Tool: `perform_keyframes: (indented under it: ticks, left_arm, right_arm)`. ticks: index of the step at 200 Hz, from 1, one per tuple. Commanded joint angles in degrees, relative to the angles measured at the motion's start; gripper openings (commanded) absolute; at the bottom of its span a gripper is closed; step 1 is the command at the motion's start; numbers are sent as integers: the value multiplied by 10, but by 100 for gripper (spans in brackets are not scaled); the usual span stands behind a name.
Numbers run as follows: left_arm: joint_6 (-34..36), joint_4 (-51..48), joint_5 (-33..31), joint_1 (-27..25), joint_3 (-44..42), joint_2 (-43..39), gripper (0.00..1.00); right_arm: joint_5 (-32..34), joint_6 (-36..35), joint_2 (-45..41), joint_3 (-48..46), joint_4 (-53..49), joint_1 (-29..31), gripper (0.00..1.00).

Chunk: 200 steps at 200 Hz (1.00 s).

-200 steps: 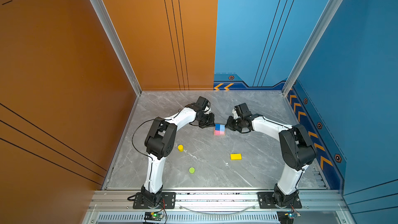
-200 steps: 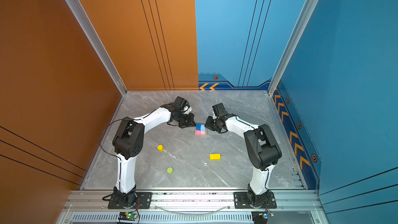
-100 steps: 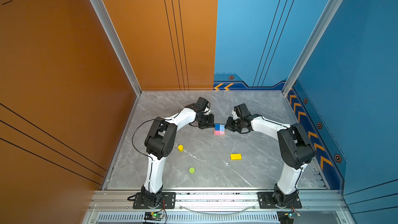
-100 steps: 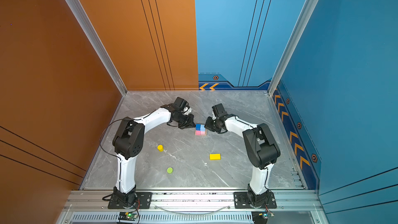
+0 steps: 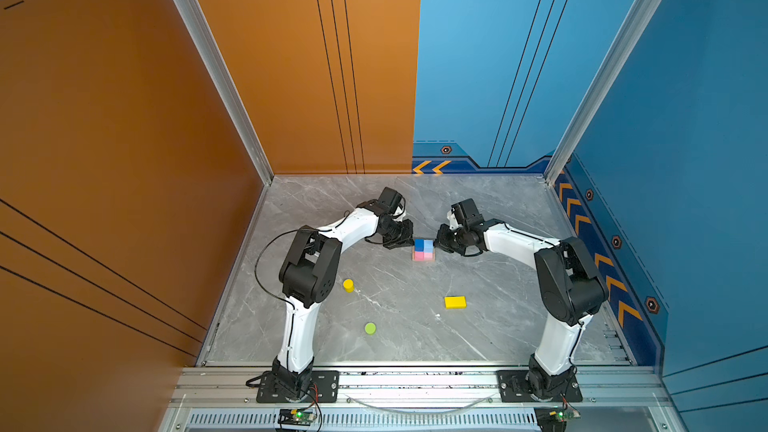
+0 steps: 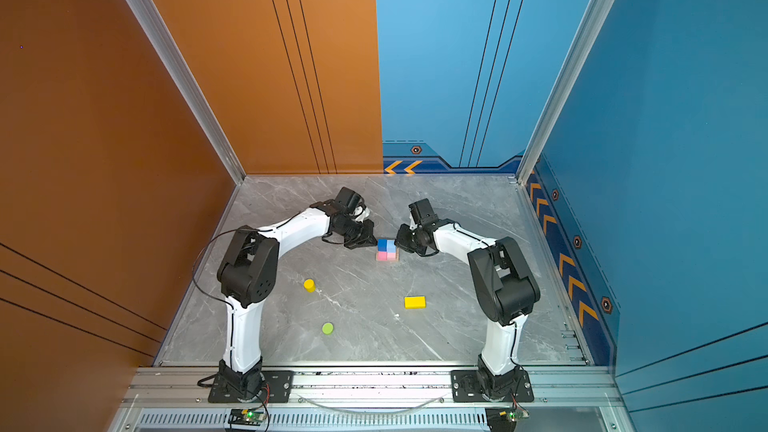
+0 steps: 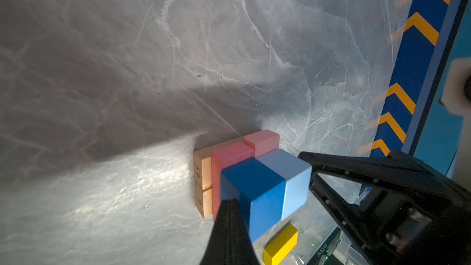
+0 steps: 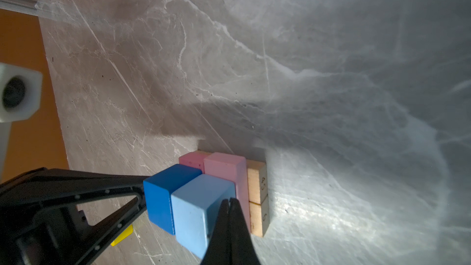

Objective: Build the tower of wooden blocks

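The tower [image 5: 424, 250] [image 6: 387, 250] stands mid-table: tan planks [image 7: 203, 174] lowest, two pink bars [image 8: 224, 166] on them, then a dark-blue cube [image 7: 254, 187] and a light-blue cube [image 8: 198, 200] side by side. My left gripper [image 5: 409, 243] [image 7: 230, 201] is shut, its tips against the dark-blue cube's outer face. Shut too, my right gripper [image 5: 438, 241] [image 8: 229, 200] presses the light-blue cube from the opposite side. Neither holds anything. Loose on the table lie a yellow brick [image 5: 455, 302], a yellow cylinder [image 5: 348, 285] and a lime-green cylinder [image 5: 370, 328].
Orange wall panels [image 5: 124, 139] close the left side and the back's left half, blue ones [image 5: 685, 160] the right side and the back's right half. An aluminium rail [image 5: 415, 384] with both arm bases runs along the front edge. Grey marble tabletop [image 5: 498, 334] surrounds the blocks.
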Motion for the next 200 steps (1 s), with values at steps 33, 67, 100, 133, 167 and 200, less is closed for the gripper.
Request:
perform_keyframes:
  ticks: [33, 67, 100, 133, 167, 200]
  left_arm:
    - [0, -13, -7, -9, -6, -15, 0]
    - [0, -13, -7, -9, -7, -14, 0]
    - [0, -13, -7, -8, -7, -15, 0]
    - [0, -15, -9, -8, -7, -17, 0]
    - [1, -17, -12, -8, -9, -21, 0]
    - [2, -17, -15, -7, -11, -25, 0]
  right_arm:
    - [-6, -7, 7, 13, -12, -2, 0]
    - [-5, -6, 7, 9, -14, -3, 0]
    - [-4, -6, 4, 6, -16, -5, 1]
    - [-1, -6, -4, 2, -18, -8, 2]
    - [1, -7, -10, -2, -19, -10, 3]
    - [3, -6, -16, -5, -20, -11, 4]
